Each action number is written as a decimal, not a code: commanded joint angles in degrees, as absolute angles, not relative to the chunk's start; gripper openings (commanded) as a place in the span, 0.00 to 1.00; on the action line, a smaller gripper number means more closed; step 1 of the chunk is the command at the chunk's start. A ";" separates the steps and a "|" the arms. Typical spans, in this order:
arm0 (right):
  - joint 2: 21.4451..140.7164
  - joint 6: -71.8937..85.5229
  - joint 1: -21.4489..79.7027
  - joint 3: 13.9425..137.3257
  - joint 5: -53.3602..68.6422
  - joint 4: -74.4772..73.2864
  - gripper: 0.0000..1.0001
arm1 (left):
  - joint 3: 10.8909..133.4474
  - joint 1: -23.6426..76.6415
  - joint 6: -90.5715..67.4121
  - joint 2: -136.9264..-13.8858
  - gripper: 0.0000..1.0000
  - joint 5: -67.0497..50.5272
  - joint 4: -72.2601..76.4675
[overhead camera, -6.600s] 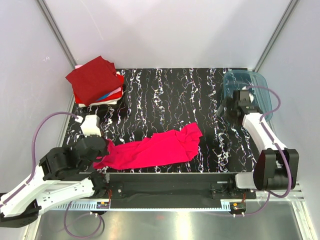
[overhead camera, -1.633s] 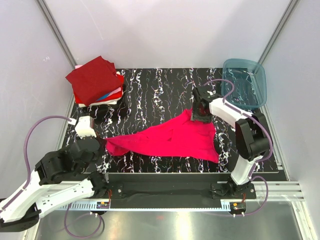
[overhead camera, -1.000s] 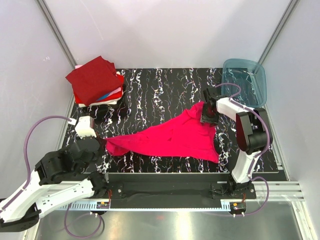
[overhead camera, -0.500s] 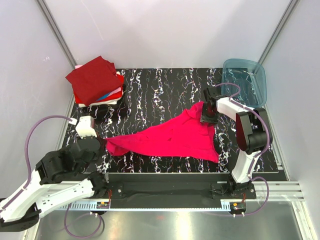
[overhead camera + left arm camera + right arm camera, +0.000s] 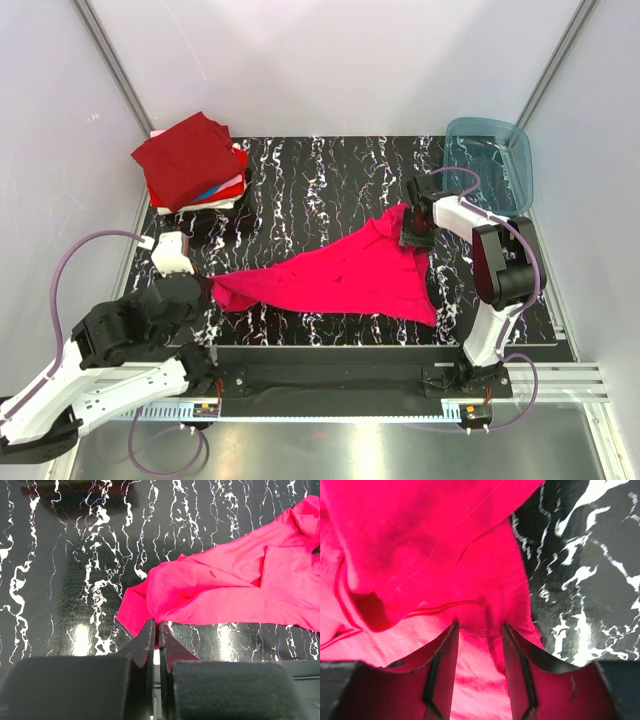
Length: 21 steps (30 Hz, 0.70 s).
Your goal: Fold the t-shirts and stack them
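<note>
Dragged toward 3 o'clock, the pink t-shirt (image 5: 340, 280) lies spread for folding: right fingers (image 5: 517, 652) half-open astride it, left fingers (image 5: 144, 642) pinching it.

Stack's lower t-shirts (image 5: 228, 187) — mostly hidden (beneath the maroon t-shirt (image 5: 188, 158)).

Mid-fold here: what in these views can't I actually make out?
- Left gripper: shut at the edge of the pink t-shirt. The left arm covers it in the top view, and its wrist view doesn't show how much cloth is pinched.
- Right gripper: pink cloth between its jaws; loose, not clamped: that much its wrist view tells.
- Folded stack, top view: the dark red t-shirt covers the rest. Only coloured edges show, so the count is unclear.
</note>
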State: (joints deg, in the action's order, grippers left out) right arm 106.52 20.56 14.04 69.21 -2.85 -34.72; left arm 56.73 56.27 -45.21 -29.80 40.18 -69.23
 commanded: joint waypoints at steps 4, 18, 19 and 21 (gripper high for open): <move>102.13 20.48 15.91 68.38 -3.43 -36.73 0.48 | 56.69 55.81 -44.56 -30.76 0.00 40.25 -66.36; 101.77 20.04 17.14 67.59 -2.55 -36.74 0.47 | 56.78 55.55 -44.39 -30.76 0.00 40.25 -66.27; 102.04 20.13 17.14 67.41 -2.46 -36.30 0.46 | 56.69 55.55 -44.38 -30.76 0.00 40.25 -66.27; 102.56 20.13 17.23 66.89 -1.85 -35.69 0.44 | 56.78 55.55 -44.38 -30.85 0.00 40.25 -66.18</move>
State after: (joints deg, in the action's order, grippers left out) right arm 102.00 20.53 16.73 67.66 -3.29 -37.15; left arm 56.73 55.77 -45.01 -30.22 40.14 -68.86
